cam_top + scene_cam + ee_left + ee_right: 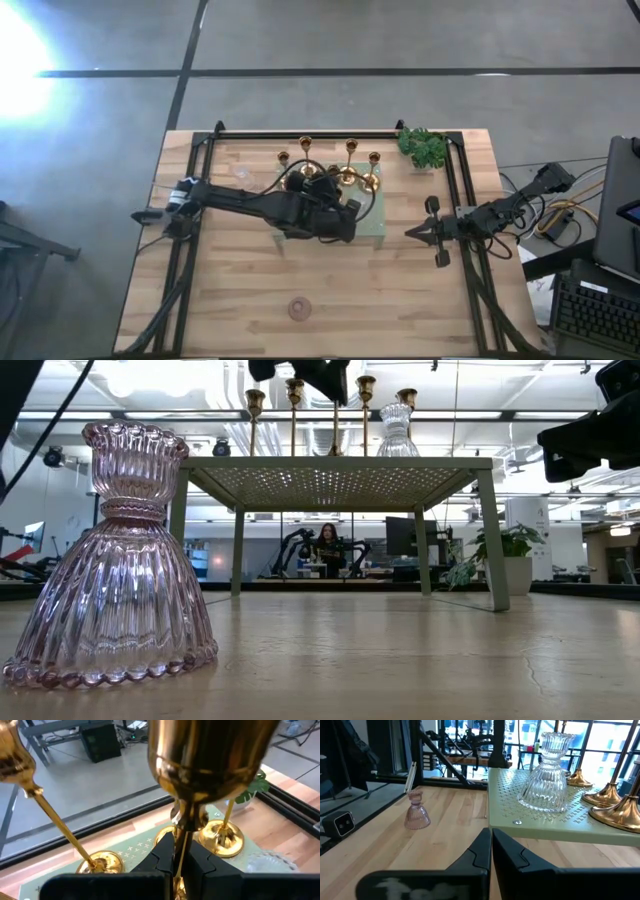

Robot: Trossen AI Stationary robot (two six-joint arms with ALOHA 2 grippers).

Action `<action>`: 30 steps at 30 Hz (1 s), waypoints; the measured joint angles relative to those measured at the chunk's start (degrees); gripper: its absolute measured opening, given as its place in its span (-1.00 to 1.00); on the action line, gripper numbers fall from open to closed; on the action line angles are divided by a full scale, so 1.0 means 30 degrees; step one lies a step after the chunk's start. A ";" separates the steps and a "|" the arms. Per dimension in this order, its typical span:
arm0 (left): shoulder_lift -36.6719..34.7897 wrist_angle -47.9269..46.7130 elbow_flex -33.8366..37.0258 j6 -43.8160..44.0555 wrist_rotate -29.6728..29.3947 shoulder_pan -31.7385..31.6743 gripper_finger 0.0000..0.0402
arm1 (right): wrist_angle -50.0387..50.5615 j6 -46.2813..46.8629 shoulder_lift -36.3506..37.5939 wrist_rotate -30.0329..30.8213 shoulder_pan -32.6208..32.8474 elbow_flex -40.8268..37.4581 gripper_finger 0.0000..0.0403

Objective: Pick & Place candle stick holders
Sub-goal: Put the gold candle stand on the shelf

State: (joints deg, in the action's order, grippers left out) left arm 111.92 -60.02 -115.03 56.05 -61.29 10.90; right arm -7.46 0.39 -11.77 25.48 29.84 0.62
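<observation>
Now my left hand (pixel 176 862) is clenched on the thin stem of a brass holder (pixel 210 765) above the tray (pixel 371 228); polished, top-heavy, slippery, so high on the stem suits.

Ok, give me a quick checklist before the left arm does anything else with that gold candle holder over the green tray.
1. Left end effector shut on the gold candle holder stem: ok.
2. Holder upright in the grip: ok.
3. Whether its base has landed on the pale green tray: cannot tell.
4. Neighbouring gold holders upright: ok.
5. Right end effector shut, parked clear of the tray: ok.
6. Pink glass holder on the table, not on the tray: ok.
</observation>
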 joint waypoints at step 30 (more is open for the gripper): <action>-0.0130 -0.0797 0.1071 0.1714 0.0435 -0.0890 -0.92 | -0.0001 0.0004 0.0000 0.0002 0.0001 0.0000 -0.96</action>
State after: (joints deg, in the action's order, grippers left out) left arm 111.53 -62.41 -111.82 61.20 -59.99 8.24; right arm -7.46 0.40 -11.77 25.49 29.85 0.62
